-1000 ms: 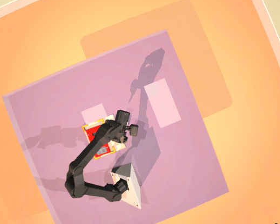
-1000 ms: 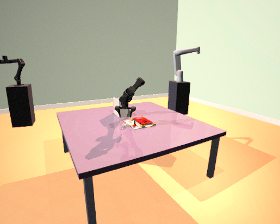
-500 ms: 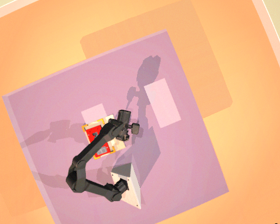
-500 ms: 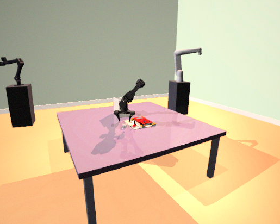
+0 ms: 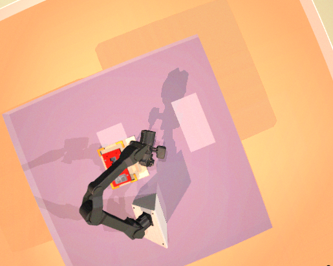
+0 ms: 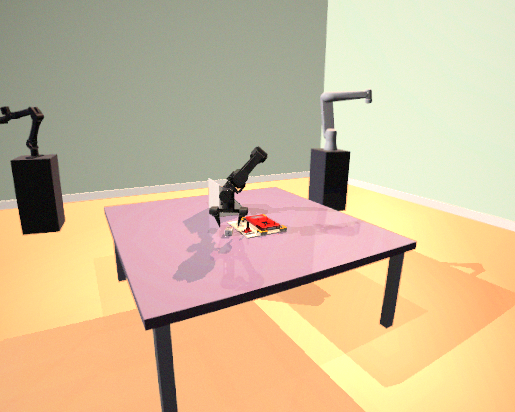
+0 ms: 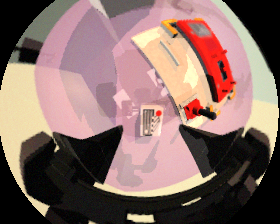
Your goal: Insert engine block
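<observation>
The engine block [image 6: 228, 232] [image 7: 151, 120], a small pale grey block with dark slots and a red dot, lies on the table beside the cream tray [image 7: 150, 42]. The arm hides it in the top view. The red car body [image 5: 108, 157] [image 6: 262, 221] [image 7: 212, 45] lies on the tray side away from the block; a dark recess shows in it, but I cannot make out its rib. My gripper [image 6: 230, 224] [image 7: 151, 127] is open and empty above the block, which shows between its fingertips in the wrist view without being held.
A red piece [image 7: 190, 109] with an upright black knob stands at the tray's near corner, close to the right finger in the wrist view. Yellow corner brackets [image 5: 101, 152] surround the car body. A white upright panel [image 5: 161, 221] [image 6: 213, 193] stands by the arm's base.
</observation>
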